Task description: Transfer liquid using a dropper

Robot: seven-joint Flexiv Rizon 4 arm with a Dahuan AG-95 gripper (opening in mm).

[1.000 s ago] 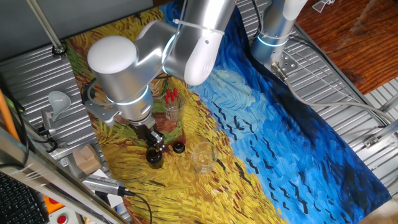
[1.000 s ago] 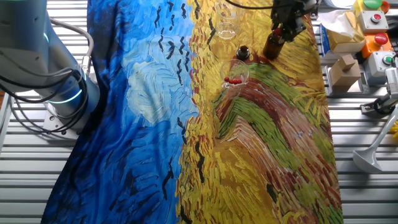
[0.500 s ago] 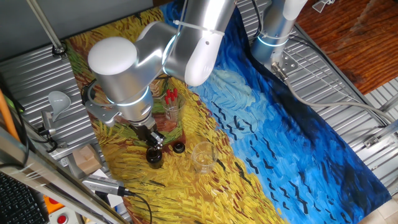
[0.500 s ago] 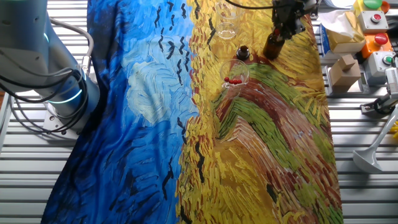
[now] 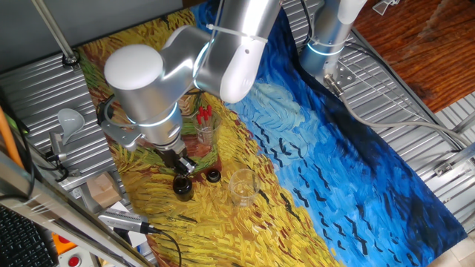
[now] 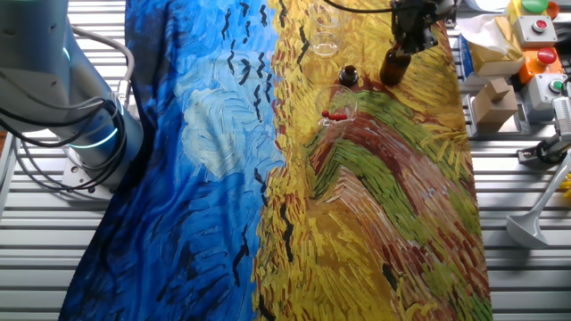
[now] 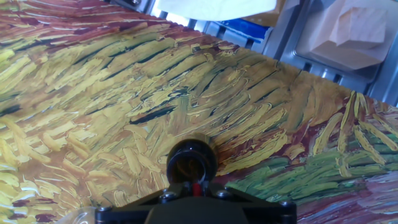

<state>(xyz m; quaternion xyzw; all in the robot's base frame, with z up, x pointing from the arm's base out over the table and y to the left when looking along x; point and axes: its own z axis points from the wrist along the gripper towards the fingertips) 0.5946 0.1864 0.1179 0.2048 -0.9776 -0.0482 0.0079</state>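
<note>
So the gripper (image 5: 182,167) pinches the dropper (image 7: 196,188) right over the brown bottle (image 6: 393,66) (open mouth), near the bench's edge.

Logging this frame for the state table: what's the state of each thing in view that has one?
Dark brown glass bottle: upright, uncapped, mouth open.
Small black bottle cap: off, lying on the cloth beside the bottle.
Red-bulbed dropper: held between the fingers, over the bottle mouth.
Clear glass with spare red-bulbed droppers: upright.
Clear empty glass cup: upright.
Gripper: shut on the dropper.
</note>
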